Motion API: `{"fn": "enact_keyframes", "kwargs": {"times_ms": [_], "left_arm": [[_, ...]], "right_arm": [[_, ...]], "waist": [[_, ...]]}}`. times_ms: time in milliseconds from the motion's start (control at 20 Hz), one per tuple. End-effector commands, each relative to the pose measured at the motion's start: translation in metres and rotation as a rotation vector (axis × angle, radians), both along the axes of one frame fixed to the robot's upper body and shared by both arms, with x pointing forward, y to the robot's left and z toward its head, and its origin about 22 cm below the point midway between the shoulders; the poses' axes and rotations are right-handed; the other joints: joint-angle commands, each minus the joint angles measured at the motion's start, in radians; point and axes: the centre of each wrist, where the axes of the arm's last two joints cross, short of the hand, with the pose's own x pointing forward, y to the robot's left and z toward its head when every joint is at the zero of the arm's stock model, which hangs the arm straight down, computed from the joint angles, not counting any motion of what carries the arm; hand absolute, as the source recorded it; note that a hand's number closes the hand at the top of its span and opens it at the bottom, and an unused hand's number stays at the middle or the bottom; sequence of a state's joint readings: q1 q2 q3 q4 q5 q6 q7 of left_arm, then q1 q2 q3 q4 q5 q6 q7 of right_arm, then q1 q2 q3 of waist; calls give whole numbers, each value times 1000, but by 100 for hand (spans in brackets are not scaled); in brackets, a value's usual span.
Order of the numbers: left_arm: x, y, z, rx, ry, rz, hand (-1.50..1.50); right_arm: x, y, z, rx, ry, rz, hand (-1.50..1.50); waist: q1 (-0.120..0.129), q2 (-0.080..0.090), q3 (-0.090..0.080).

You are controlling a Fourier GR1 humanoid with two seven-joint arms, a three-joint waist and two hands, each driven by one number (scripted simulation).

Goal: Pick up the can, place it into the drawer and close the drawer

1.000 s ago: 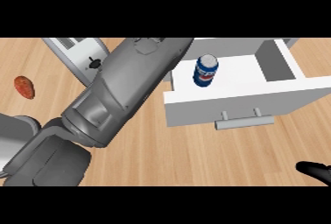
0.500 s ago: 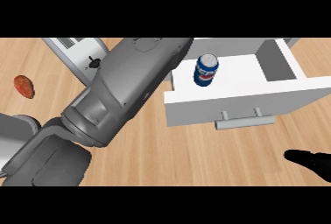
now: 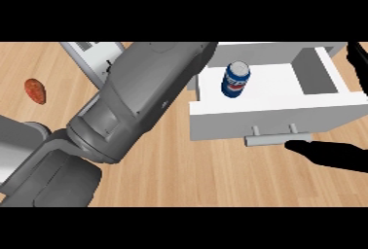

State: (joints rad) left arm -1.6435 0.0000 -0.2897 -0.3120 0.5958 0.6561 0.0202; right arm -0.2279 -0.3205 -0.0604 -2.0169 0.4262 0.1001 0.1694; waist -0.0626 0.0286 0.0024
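Can (image 3: 236, 80): blue, with a red, white and blue round emblem in the manner of a Pepsi mark; no lettering can be read. It stands upright inside the open drawer, toward the left part of the drawer's floor, apart from the walls.
Drawer (image 3: 273, 119): white, pulled out over the wooden bench (image 3: 215, 175). Its front panel faces the view's lower edge and carries a grey bar handle (image 3: 277, 139).
Right hand (image 3: 332, 155): black, entering from the view's right edge. It lies low and flat, reaching leftward, its tip just beside the right end of the handle. Whether it touches the handle I cannot tell. Its thumb and fingers look spread wide apart, curled round nothing.
Left arm (image 3: 137, 104): a large grey forearm running up from the lower left corner to the drawer's left rear corner. The left hand is hidden beyond the forearm, so the state of its fingers cannot be told.
Grey appliance (image 3: 93, 58): behind the forearm at upper left, mostly covered.
Reddish-brown oval object (image 3: 34, 90): on the bench at far left, well apart from the drawer.
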Motion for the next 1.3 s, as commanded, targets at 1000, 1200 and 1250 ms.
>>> {"fn": "enact_keyframes", "kwargs": {"times_ms": [1000, 1200, 1250], "left_arm": [[14, 34, -4, 11, -7, 32, -150], [21, 62, 0, 12, -10, 37, -150], [15, 52, 16, 9, -20, 16, -150]], "right_arm": [[139, 78, -111, -457, 28, -144, -150], [153, 90, -121, -464, -16, -200, -150], [161, 69, -121, -484, -18, -238, -150]], "waist": [[92, -18, -2], [110, -23, -2], [123, -23, -2]]}}
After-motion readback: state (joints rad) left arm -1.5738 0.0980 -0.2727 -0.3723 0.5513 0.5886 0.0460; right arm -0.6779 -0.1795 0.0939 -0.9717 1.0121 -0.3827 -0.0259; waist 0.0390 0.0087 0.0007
